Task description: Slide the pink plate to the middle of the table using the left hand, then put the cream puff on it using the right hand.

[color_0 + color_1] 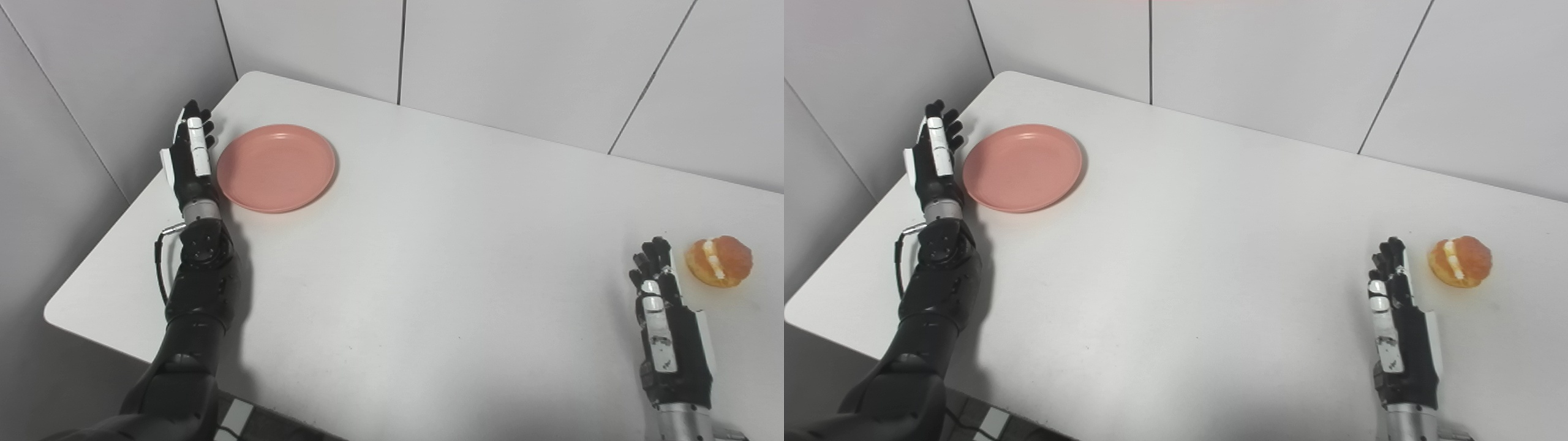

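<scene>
A pink plate (275,166) lies flat at the far left of the white table (429,245). My left hand (191,156) stands edge-on just left of the plate's rim, fingers straight and pointing away, open and holding nothing. Whether it touches the rim I cannot tell. A golden cream puff (719,261) with a white cream stripe sits near the right edge. My right hand (667,318) rests open on the table just left of and nearer than the puff, fingers extended, apart from it.
Grey wall panels (490,49) close in the table's far side and left side. The table's rounded front-left corner (55,315) lies near my left forearm. Bare white tabletop stretches between the plate and the puff.
</scene>
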Tool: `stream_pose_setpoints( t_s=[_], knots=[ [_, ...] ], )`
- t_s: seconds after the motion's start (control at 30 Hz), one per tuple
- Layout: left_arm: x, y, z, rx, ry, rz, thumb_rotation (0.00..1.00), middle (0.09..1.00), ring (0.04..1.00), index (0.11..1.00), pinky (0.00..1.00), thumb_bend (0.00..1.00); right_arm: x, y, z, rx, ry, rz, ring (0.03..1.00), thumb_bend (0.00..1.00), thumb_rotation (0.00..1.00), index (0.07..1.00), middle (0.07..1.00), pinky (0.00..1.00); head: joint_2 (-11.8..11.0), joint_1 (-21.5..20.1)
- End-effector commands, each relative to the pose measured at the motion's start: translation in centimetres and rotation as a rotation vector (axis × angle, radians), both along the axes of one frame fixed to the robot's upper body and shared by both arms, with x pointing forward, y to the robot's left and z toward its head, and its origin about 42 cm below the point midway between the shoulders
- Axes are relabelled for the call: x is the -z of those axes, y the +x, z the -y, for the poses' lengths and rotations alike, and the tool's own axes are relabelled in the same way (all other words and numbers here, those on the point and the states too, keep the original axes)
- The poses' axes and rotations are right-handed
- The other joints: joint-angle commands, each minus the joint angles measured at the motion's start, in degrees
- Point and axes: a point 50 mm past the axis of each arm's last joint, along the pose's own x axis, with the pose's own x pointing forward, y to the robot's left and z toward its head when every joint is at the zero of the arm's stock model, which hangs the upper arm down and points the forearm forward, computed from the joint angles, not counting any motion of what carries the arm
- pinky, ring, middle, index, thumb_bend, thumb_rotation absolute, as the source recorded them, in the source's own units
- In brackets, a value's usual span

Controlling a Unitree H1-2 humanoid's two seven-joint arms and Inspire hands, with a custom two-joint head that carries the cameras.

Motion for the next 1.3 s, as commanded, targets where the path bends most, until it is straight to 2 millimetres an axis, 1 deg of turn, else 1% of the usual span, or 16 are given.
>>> stream_pose_setpoints(
  t_s=[0.0,0.1,0.2,0.23,0.3,0.37,0.4,0.47,0.57,0.7,0.77,0.97,1.07,1.2,1.27],
  knots=[
    [1.4,-0.7,-0.1,0.015,0.006,-0.040,1.00,0.847,0.860,0.848,0.86,0.67,0.1,-0.2,0.4,0.009,0.008,0.005,1.000,0.58,0.85,1.000,1.000,1.00,-0.1,0.0],
    [1.4,-0.8,0.1,0.059,0.012,-0.060,1.00,0.851,0.859,0.833,0.86,0.75,0.2,-0.2,0.3,0.010,0.011,0.002,1.000,0.58,0.86,1.000,1.000,1.00,-0.1,0.0],
    [1.5,-0.7,0.2,0.096,0.023,-0.073,1.00,0.841,0.856,0.807,0.87,0.79,0.1,-0.2,0.3,0.011,0.009,0.004,1.000,0.58,0.87,1.000,1.000,1.00,-0.1,0.0],
    [1.6,-0.7,0.3,0.121,0.027,-0.081,1.00,0.840,0.857,0.807,0.87,0.79,0.1,-0.2,0.3,0.013,0.006,0.004,1.000,0.58,0.87,1.000,1.000,1.00,-0.1,0.0],
    [1.4,-0.6,0.6,0.165,0.036,-0.093,1.00,0.855,0.871,0.818,0.89,0.83,0.1,-0.2,0.3,0.017,0.002,0.005,1.000,0.59,0.87,1.000,1.000,1.00,0.1,0.0],
    [1.5,-0.6,0.7,0.192,0.035,-0.089,1.00,0.856,0.872,0.821,0.89,0.85,0.0,-0.2,0.3,0.017,-0.001,0.008,1.000,0.58,0.87,1.000,1.000,1.00,0.1,0.0],
    [1.6,-0.5,0.7,0.202,0.030,-0.086,0.98,0.854,0.869,0.821,0.89,0.87,0.0,-0.2,0.3,0.017,-0.001,0.009,1.000,0.58,0.88,1.000,1.000,1.00,0.1,0.0],
    [1.6,-0.4,1.1,0.219,0.027,-0.086,0.98,0.853,0.868,0.822,0.88,0.86,0.1,-0.1,0.3,0.016,0.005,0.004,1.000,0.58,0.87,1.000,1.000,1.00,0.1,0.0],
    [1.0,-0.5,2.2,0.234,0.014,-0.080,1.00,0.852,0.859,0.824,0.86,0.80,0.2,-0.1,0.3,0.011,0.002,0.006,1.000,0.57,0.87,1.000,1.000,1.00,0.1,0.0],
    [0.7,-0.5,3.1,0.275,0.022,-0.106,1.00,0.860,0.867,0.843,0.87,0.76,0.1,-0.1,0.3,0.016,0.001,0.013,1.000,0.56,0.87,1.000,1.000,1.00,0.1,0.0],
    [0.4,-0.5,3.5,0.304,0.028,-0.127,1.00,0.865,0.876,0.845,0.87,0.76,0.1,-0.1,0.3,0.016,0.001,0.012,1.000,0.58,0.87,1.000,1.000,1.00,0.1,0.0],
    [-0.2,-0.6,4.9,0.359,0.032,-0.161,1.00,0.859,0.877,0.837,0.87,0.80,0.1,-0.1,0.3,0.015,-0.004,0.015,1.000,0.57,0.88,1.000,1.000,1.00,0.2,-0.4],
    [-0.5,-0.6,5.8,0.390,0.047,-0.172,1.00,0.861,0.875,0.844,0.86,0.81,0.1,-0.1,0.2,0.009,0.006,0.012,1.000,0.56,0.86,1.000,1.000,1.00,0.2,-0.6],
    [-0.5,-0.4,7.0,0.430,0.060,-0.176,1.00,0.859,0.870,0.849,0.86,0.82,0.1,0.0,0.1,0.003,0.015,0.016,1.000,0.55,0.86,1.000,1.000,1.00,0.2,-0.6],
    [-0.5,-0.3,7.7,0.446,0.058,-0.180,1.00,0.863,0.877,0.855,0.86,0.81,0.0,0.0,0.2,0.007,0.001,0.020,1.000,0.54,0.86,1.000,1.000,1.00,0.2,-0.6]
  ],
)
